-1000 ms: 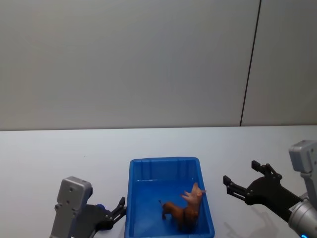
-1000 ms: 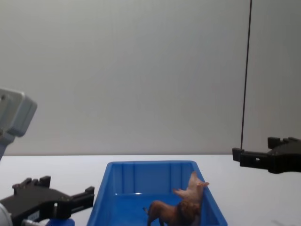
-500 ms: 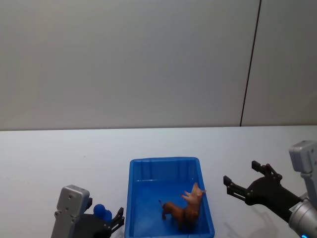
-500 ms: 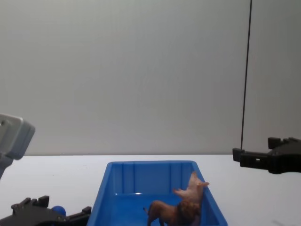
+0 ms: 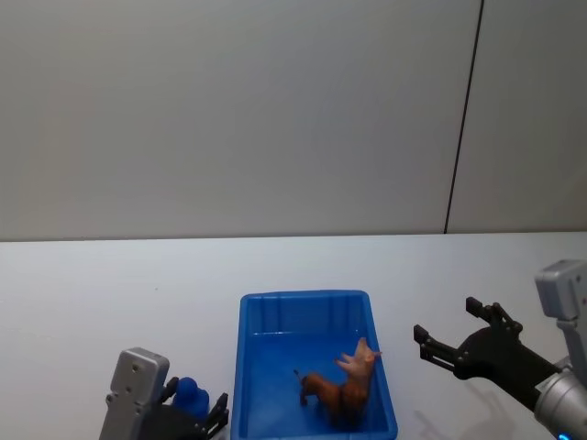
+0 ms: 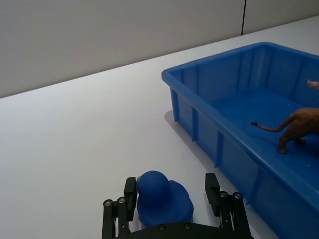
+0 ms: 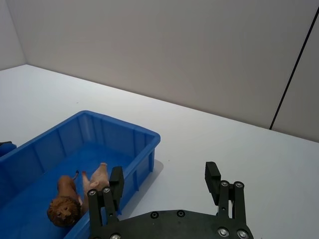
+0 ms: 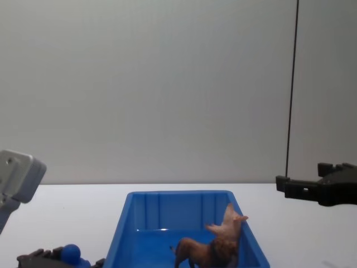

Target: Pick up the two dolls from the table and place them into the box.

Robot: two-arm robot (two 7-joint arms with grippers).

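Both dolls are inside the blue box [image 5: 303, 299]: the pink pig [image 5: 359, 357] leans tilted against the brown lion [image 5: 332, 394] near its front right corner. They also show in the chest view as pig [image 8: 228, 222] and lion [image 8: 205, 254], and in the right wrist view as pig [image 7: 97, 178] and lion [image 7: 65, 207]. My left gripper [image 5: 194, 410] is low on the table [image 5: 92, 293], left of the box, open astride a small blue round-headed figure [image 6: 162, 196]. Right of the box, above the table, my right gripper [image 5: 449, 324] hovers open and holds nothing.
The box [image 6: 214, 56] stands close to the right of the left gripper [image 6: 171, 193]. White tabletop stretches to the left, behind and to the right of the box. A grey wall with a dark vertical seam [image 5: 463, 119] closes the back.
My left gripper has dropped lower, and the blue figure now shows between its fingers. The right gripper, the box and the dolls have not moved.
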